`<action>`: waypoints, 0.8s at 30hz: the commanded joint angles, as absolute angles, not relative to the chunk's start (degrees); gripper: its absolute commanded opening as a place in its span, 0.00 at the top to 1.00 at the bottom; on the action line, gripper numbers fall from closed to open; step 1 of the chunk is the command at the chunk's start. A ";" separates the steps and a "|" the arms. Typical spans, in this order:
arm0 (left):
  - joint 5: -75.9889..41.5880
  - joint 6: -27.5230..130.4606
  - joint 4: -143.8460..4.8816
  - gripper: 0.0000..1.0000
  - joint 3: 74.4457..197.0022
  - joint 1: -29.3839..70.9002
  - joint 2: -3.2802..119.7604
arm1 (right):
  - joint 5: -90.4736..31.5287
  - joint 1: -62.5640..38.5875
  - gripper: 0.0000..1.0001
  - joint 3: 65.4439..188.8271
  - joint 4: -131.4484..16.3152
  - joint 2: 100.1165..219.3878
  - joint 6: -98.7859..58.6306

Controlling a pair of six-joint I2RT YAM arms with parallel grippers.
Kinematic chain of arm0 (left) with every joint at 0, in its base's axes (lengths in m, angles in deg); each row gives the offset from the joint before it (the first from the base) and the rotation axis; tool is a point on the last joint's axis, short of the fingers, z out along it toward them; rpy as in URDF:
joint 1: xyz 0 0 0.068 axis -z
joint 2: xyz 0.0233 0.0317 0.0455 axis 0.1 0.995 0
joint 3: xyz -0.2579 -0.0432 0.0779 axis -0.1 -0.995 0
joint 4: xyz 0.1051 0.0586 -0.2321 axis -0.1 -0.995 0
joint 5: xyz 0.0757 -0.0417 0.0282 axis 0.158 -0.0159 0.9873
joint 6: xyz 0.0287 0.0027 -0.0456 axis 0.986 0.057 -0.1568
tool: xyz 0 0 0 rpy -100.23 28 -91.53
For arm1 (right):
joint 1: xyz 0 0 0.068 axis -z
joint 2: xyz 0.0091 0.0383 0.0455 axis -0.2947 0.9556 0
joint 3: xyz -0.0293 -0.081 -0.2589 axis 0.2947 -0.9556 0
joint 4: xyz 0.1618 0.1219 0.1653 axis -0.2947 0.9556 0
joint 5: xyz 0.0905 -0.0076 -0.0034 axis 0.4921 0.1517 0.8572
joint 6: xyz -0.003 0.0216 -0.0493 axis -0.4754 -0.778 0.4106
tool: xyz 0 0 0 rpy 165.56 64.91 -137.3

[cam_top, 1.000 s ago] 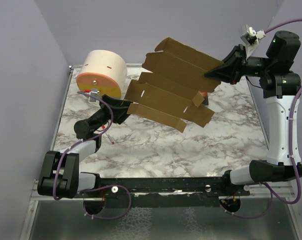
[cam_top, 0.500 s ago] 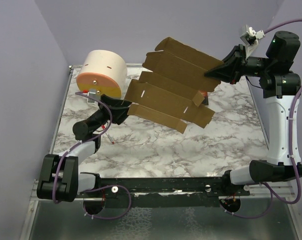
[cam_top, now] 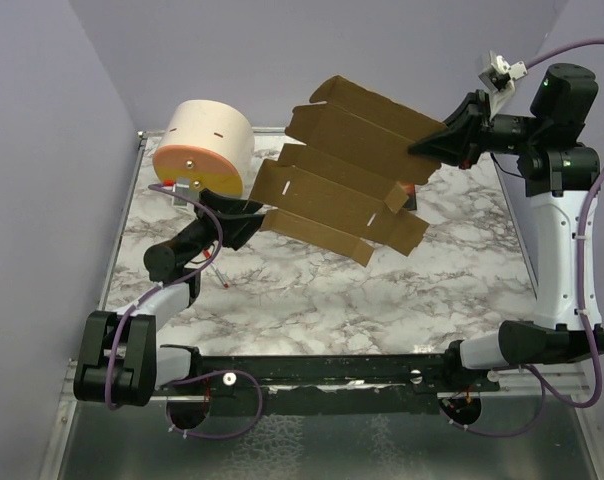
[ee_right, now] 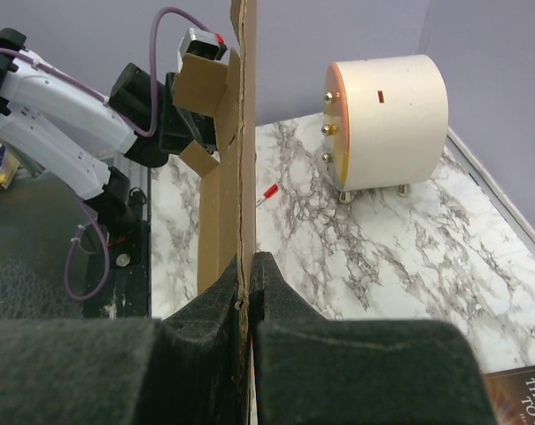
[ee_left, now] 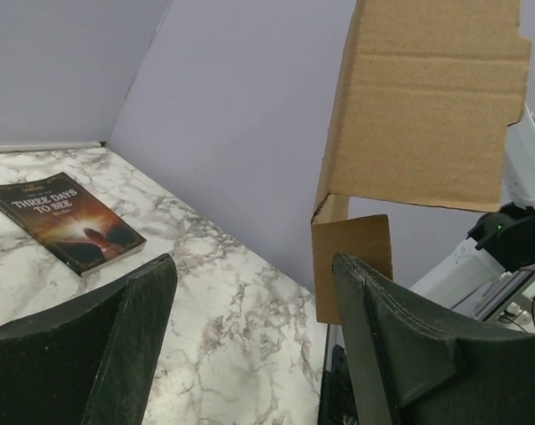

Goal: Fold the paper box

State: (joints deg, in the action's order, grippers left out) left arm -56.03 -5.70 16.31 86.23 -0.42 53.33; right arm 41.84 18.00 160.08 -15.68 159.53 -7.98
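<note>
Right gripper (ee_right: 245, 283) pinched tight, arm raised; left gripper (ee_left: 254, 292) spread wide, also raised.

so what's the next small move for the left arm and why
Probably ease the open left gripper forward and close on the lower flap of the paper box. The right gripper pinches it aloft, and that flap hangs just ahead of the left jaws.

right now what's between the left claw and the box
Nothing. In the left wrist view the open left claw faces the box flap, with only air over bare table between.
</note>
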 commanded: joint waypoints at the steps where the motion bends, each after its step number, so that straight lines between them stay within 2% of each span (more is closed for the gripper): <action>1: -57.70 -6.81 30.73 0.25 86.63 -0.64 51.63 | 40.93 18.46 0.99 159.44 -15.56 158.32 -7.70; 17: -57.54 -5.90 30.68 0.25 86.32 0.62 54.26 | 42.93 18.46 0.99 158.84 -16.91 158.13 -9.06; 21: -55.24 -6.19 30.67 0.26 85.63 -2.27 52.92 | 42.30 18.46 0.99 159.32 -15.80 157.97 -7.91; 24: -53.65 -8.73 30.72 0.27 84.46 -8.01 51.73 | 42.14 18.46 0.99 159.73 -14.80 158.01 -6.74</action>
